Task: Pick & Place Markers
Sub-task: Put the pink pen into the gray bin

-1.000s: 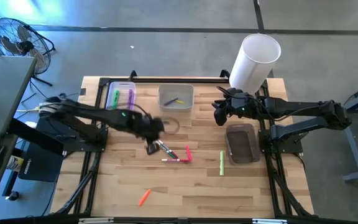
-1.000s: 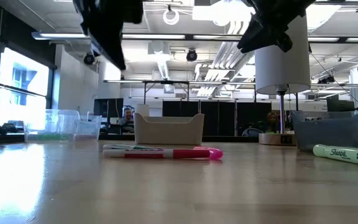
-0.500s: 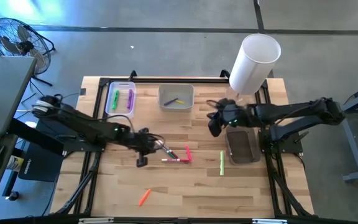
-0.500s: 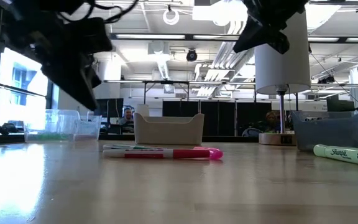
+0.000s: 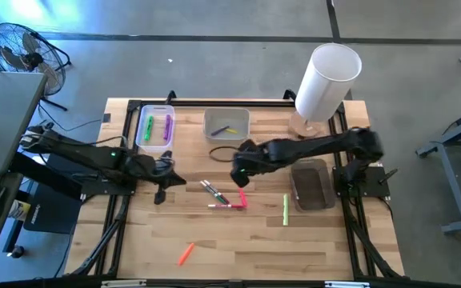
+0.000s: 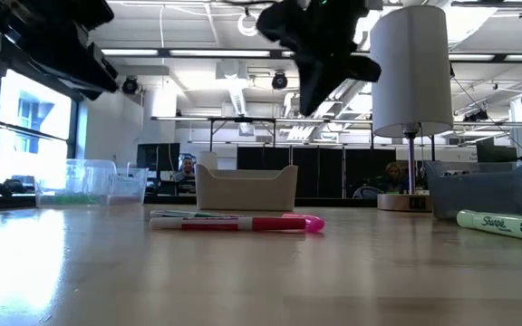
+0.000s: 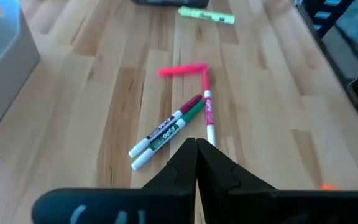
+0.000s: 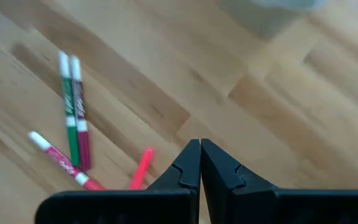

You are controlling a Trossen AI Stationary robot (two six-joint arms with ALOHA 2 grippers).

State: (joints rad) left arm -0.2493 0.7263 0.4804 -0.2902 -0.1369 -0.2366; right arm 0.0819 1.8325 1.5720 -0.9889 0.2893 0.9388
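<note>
The right claw [image 5: 239, 172], fingers pressed together and empty, hovers over the markers [image 5: 224, 196] at mid-surface. The left claw [image 5: 161, 185], likewise closed and empty, waits nearer the left edge.

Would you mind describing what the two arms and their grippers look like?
Both are slim, dark, jointed arms. The left arm carries loose cabling near its base and a small green light on one link. The right arm is likewise black. Each gripper, left and right, ends in two matte black, wedge-shaped fingers tapering to a point.
</note>
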